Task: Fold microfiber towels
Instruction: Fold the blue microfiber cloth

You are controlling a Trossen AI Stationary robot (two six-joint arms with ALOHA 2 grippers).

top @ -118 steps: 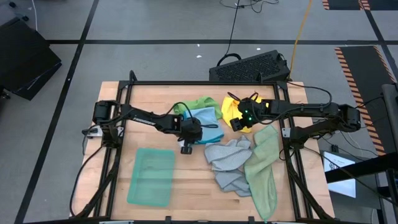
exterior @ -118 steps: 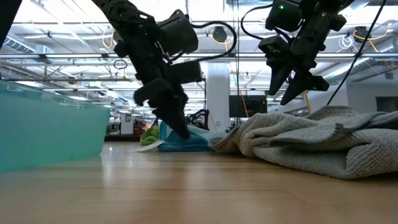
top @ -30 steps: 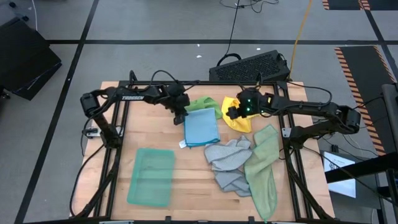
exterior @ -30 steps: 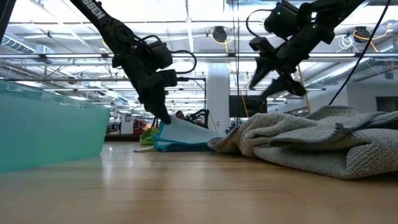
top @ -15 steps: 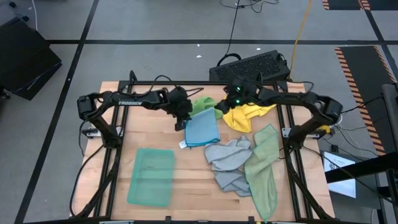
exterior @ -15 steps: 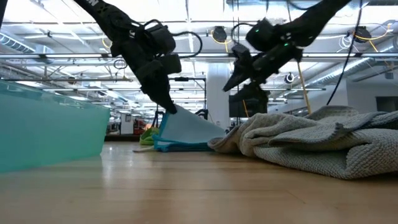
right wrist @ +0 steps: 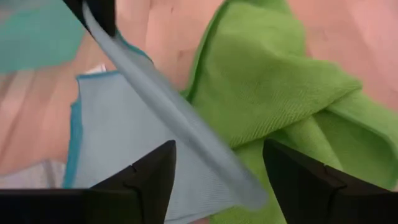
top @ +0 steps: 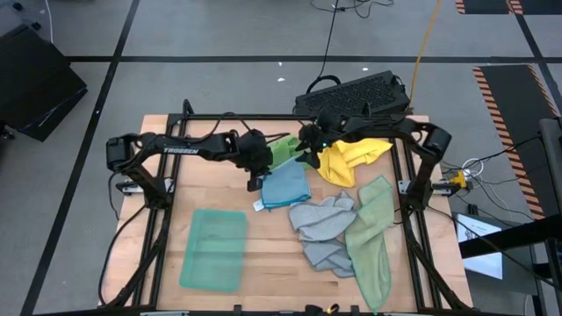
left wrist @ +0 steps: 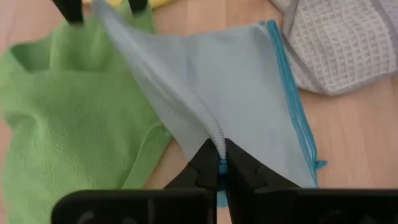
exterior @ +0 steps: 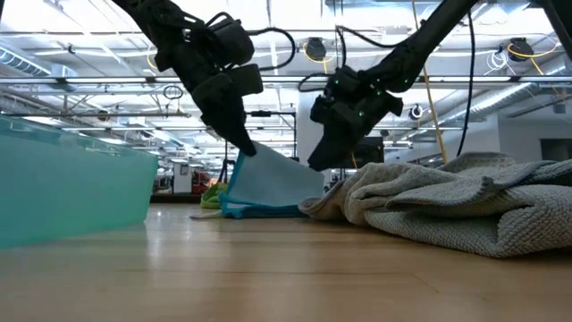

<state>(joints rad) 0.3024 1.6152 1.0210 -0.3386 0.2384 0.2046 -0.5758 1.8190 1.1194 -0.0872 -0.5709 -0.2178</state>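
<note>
1. Nearest to me, a teal plastic bin stands on the table's [top: 263,263] front left, well apart from the arms.
2. To its right sits a crumpled grey towel [top: 322,226], with a pale sage towel [top: 372,233] draped along its right side.
3. At mid-table I see the light blue towel [top: 285,184], its back edge lifted off the wood.
4. My left gripper [left wrist: 217,163] has its fingers pressed together, pinching that raised blue edge.
5. My right gripper [right wrist: 214,165] has its fingers spread, straddling the same raised edge near its other corner.
6. Farthest back lie the bright green towel [top: 283,152] and the yellow towel [top: 347,160].
</note>
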